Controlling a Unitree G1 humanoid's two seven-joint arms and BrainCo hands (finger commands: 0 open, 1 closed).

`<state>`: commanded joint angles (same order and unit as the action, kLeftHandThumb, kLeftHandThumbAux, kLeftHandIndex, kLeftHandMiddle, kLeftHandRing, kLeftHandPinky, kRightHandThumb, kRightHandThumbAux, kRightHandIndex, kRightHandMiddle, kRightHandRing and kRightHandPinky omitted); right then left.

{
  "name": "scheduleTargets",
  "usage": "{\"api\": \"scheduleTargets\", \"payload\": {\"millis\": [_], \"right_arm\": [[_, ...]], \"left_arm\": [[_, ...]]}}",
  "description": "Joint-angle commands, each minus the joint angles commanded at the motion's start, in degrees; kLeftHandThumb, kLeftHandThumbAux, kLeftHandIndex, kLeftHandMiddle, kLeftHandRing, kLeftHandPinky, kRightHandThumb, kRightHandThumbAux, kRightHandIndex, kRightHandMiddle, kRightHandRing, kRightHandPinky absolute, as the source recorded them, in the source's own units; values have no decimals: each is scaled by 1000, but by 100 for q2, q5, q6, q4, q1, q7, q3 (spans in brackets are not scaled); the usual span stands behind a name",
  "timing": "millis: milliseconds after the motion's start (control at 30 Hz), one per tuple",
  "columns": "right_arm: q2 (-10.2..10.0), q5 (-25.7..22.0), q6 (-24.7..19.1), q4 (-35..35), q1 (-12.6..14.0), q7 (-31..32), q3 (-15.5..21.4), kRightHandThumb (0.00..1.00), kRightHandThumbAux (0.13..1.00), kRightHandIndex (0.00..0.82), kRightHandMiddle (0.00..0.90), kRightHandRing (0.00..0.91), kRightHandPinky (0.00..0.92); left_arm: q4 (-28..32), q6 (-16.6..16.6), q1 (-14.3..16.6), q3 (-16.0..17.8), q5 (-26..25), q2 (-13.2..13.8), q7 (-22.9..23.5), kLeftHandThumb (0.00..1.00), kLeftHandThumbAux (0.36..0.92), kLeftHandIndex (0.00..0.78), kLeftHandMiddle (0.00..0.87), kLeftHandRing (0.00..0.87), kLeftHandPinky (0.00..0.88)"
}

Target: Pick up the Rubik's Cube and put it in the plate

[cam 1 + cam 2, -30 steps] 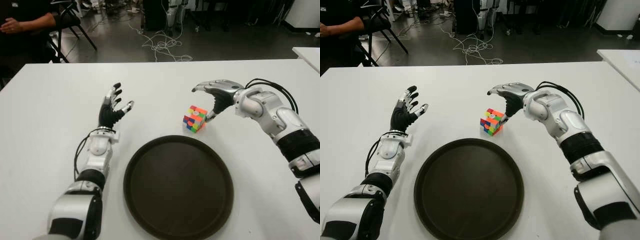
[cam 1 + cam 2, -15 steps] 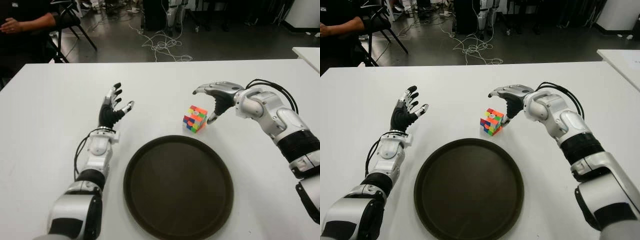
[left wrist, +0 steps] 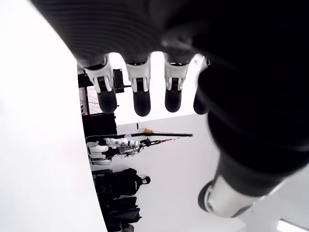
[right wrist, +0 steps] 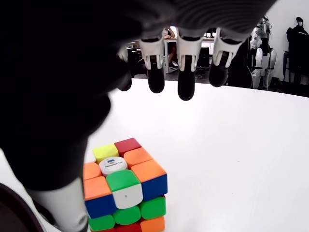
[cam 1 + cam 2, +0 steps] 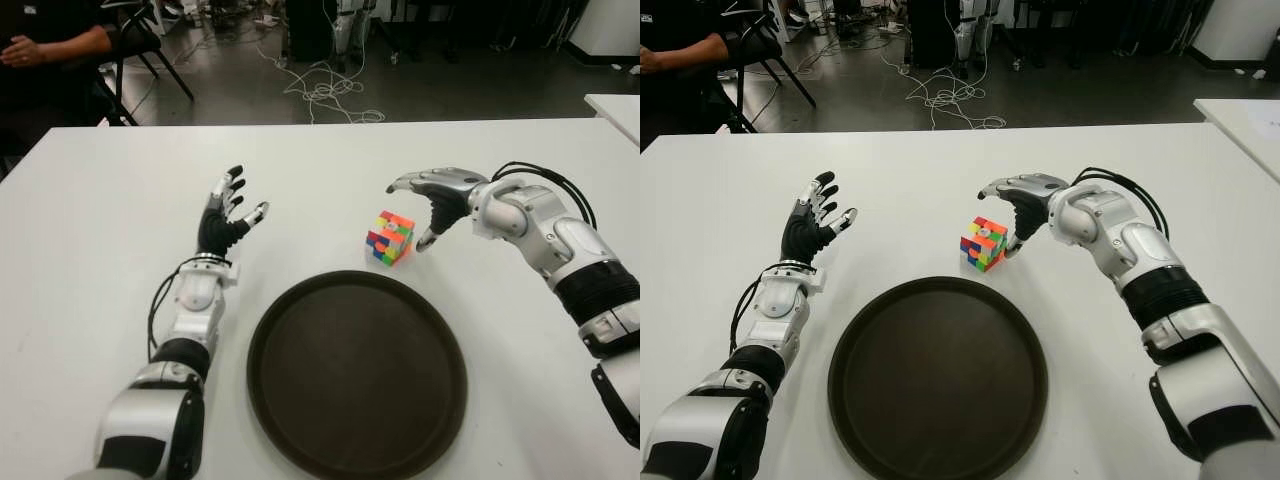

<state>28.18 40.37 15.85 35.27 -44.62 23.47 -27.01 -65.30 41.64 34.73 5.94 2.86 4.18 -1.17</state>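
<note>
I am holding my right hand [image 5: 432, 200] open over the cube [image 5: 390, 237] at centre frame, fingers spread and gripping nothing. The cube is sitting on the table [image 5: 90, 230] just above the plate [image 5: 357, 375]. My left hand [image 5: 225, 217] is hovering open and empty at left.

Right wrist view: Rubik's Cube [image 4: 124, 191] bottom row cut off by the frame edge, its near-left side hidden behind the right hand's thumb [image 4: 63, 212]. Plate [image 4: 12, 212] only a dark sliver at the corner. Seated person [image 5: 45, 45] cropped at the eye view's edge. Thumb-to-cube contact: can't tell.
</note>
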Motion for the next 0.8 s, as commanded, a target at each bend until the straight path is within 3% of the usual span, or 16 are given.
{"api": "scheduleTargets", "payload": {"millis": [800], "right_arm": [[-385, -1, 469, 996, -197, -439, -74, 0, 831, 110, 119, 123, 111]], "left_arm": [[-53, -5, 16, -13, -12, -1, -30, 0, 805, 45, 93, 64, 52]]}}
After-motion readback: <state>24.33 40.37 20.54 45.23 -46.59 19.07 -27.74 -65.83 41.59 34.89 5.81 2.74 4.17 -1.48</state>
